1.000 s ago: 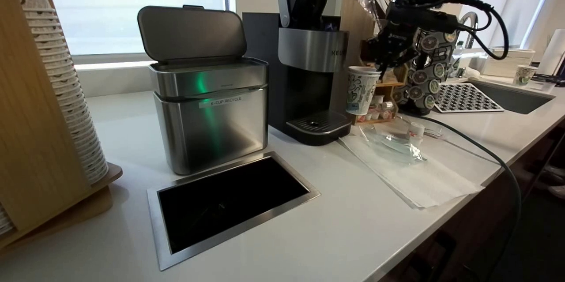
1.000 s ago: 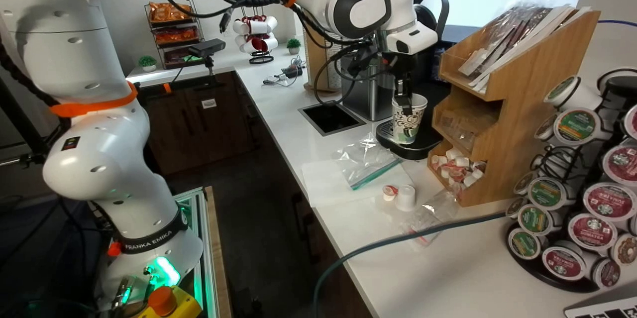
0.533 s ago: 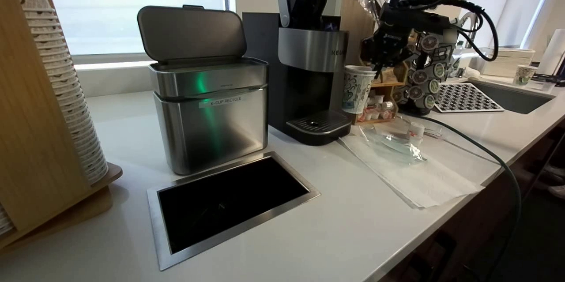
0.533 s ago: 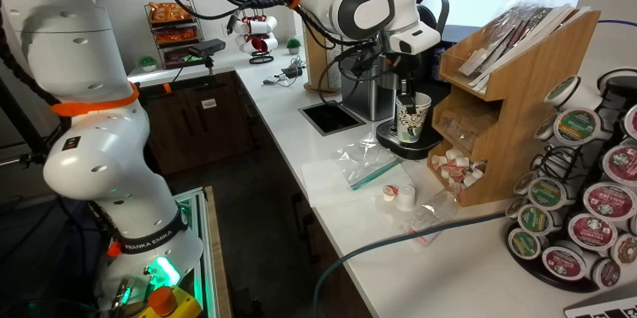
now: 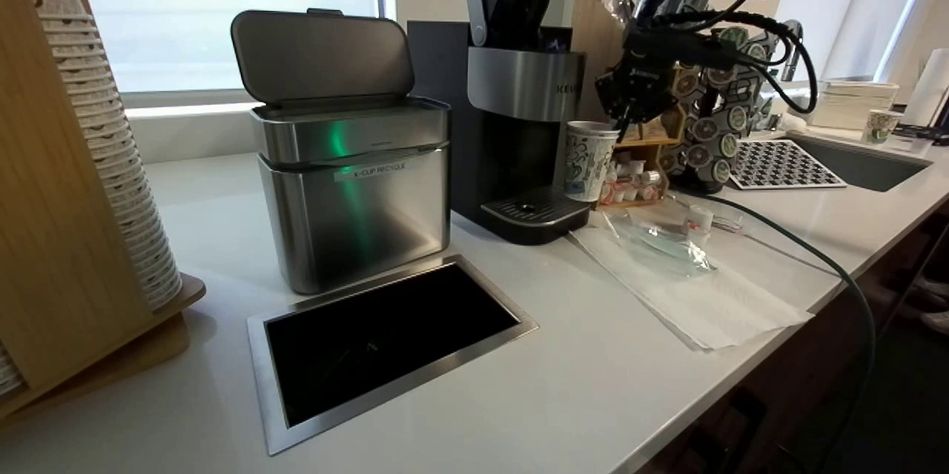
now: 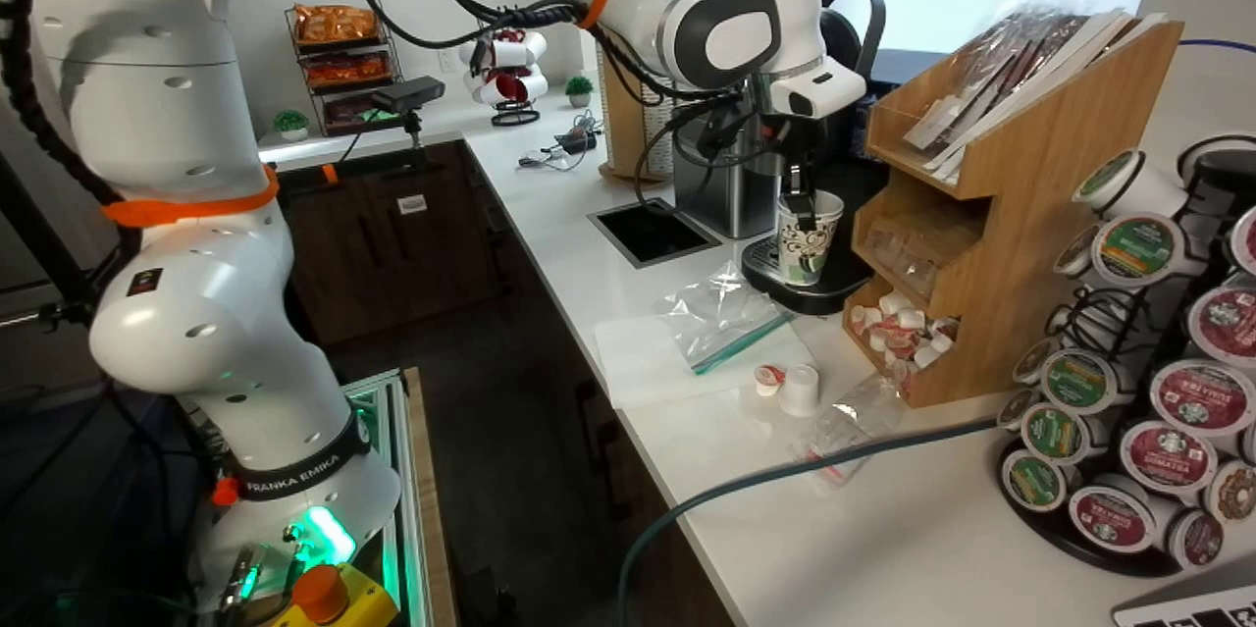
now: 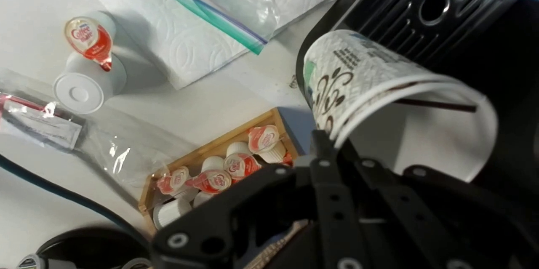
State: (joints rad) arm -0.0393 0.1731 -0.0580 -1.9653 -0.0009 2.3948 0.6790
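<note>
Lowered cup (image 5: 588, 161) slightly since half a second ago, and shifted it toward coffee maker (image 5: 519, 84) in an exterior view, bringing arm (image 6: 196, 338) along. Pinching cup by rim and wall with gripper (image 7: 334, 140), closed tight on it. Holding it roughly upright, leaning a bit, over black edge of drip tray (image 5: 549, 211) in wrist view; cannot tell if touching. Showing inside cup: dark stick (image 7: 442, 104). Printed on outside: leaf scrolls, plus small text too blurred to read.

Reading only KEU on coffee maker front. Reading K-CUP RECYCLE on label (image 5: 371, 171) of steel bin (image 5: 393, 229) just beside, with lid (image 5: 322, 55) raised. Reading Coffee mate on creamers (image 7: 241, 166) in bottom bay of wood rack (image 6: 1030, 215), also on loose creamer (image 7: 88, 37) set against a second one near towel (image 5: 719, 318). Making out SUMATRA on a pod (image 6: 1168, 457), FRANKA EMIKA round arm base.

Spread on white counter (image 5: 563, 370): towel, zip bag (image 6: 721, 313) with teal seal lying on it, second clear bag (image 6: 859, 421) nearer pods, hose (image 6: 765, 482) running across to counter edge. Set into counter before bin: metal-framed cutout (image 5: 404, 382), dark inside. Stacked at counter's near end in an exterior view: paper cups (image 5: 107, 151) in wood holder (image 5: 67, 199). Seen farther along: checkered mat (image 5: 786, 166), sink (image 5: 875, 166), another patterned cup (image 5: 882, 125).

Backed by bright window (image 5: 222, 14). Visible across room in an exterior view: snacks (image 6: 339, 70), mugs (image 6: 510, 82), two small plants (image 6: 579, 89), dark cabinets (image 6: 392, 264).
</note>
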